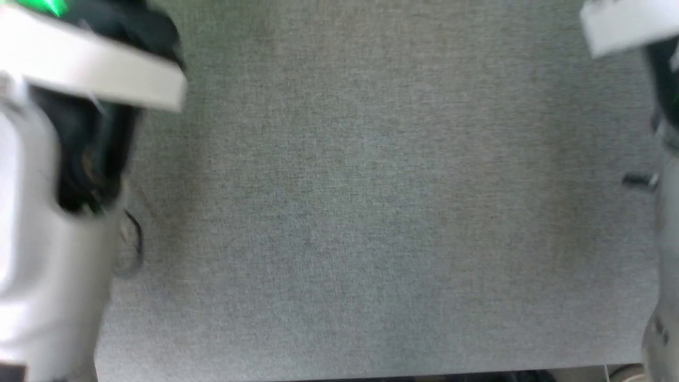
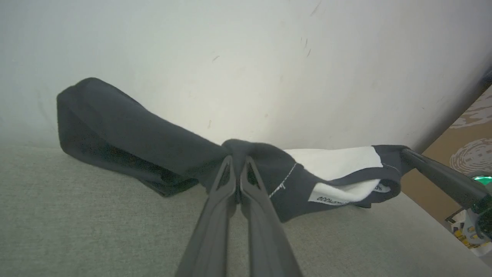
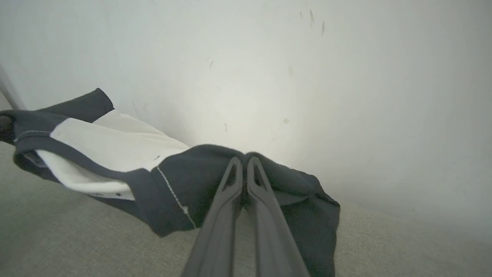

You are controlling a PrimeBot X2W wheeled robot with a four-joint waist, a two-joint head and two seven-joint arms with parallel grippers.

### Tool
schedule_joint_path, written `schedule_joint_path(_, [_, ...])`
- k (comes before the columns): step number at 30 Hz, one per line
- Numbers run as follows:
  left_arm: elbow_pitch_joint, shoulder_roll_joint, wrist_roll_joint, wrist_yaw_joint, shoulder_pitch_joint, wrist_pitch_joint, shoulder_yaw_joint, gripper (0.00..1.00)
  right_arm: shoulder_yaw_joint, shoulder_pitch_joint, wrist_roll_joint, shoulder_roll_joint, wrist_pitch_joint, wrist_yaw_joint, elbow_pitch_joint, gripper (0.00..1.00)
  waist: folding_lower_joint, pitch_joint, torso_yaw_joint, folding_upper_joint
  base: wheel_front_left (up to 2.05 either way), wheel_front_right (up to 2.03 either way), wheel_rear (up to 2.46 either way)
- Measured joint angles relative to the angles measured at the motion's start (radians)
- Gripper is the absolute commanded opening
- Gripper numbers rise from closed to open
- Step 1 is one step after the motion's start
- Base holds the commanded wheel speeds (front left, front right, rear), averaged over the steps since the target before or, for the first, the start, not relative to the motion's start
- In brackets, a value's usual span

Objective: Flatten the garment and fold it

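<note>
The garment hangs stretched between both grippers above the grey table. In the left wrist view my left gripper is shut on black shoulder fabric, and a black sleeve trails off to the left. The white body panel and lettered neck tape lie to the right, where one dark finger of the right gripper meets the far black edge. In the right wrist view my right gripper is shut on black fabric of the garment, whose white panel runs off to the left. The chest print is hidden.
A pale wall stands close behind the table. A brown cardboard box sits at the right. The blurred head view shows the grey table top between my pale left forearm and right forearm.
</note>
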Motion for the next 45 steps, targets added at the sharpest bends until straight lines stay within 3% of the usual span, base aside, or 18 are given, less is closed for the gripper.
schedule_joint_path(9, [-0.057,-0.013,-0.001,0.047,0.271,0.009,-0.068,0.00,-0.029,0.273,0.007,0.023,0.076,0.000,-0.128,0.00,-0.0001,-0.094,-0.006,0.0000,0.00,0.00,0.00])
schedule_joint_path(18, [-0.042,-0.012,0.001,0.053,0.433,-0.009,-0.118,0.00,-0.083,0.544,0.027,0.057,0.128,-0.001,-0.188,0.00,0.0000,-0.194,0.004,0.0000,0.00,0.00,0.00])
schedule_joint_path(27, [-0.041,0.005,-0.006,0.088,0.583,0.035,-0.158,0.00,-0.089,0.809,0.082,0.077,0.254,-0.001,-0.221,0.00,-0.0001,-0.309,0.014,0.0000,0.00,0.00,0.00])
schedule_joint_path(45, [-0.037,0.013,-0.080,0.158,0.898,0.071,-0.208,0.00,-0.104,1.083,0.125,0.105,0.345,-0.001,-0.218,0.00,-0.0001,-0.530,-0.003,0.0000,0.00,0.00,0.00])
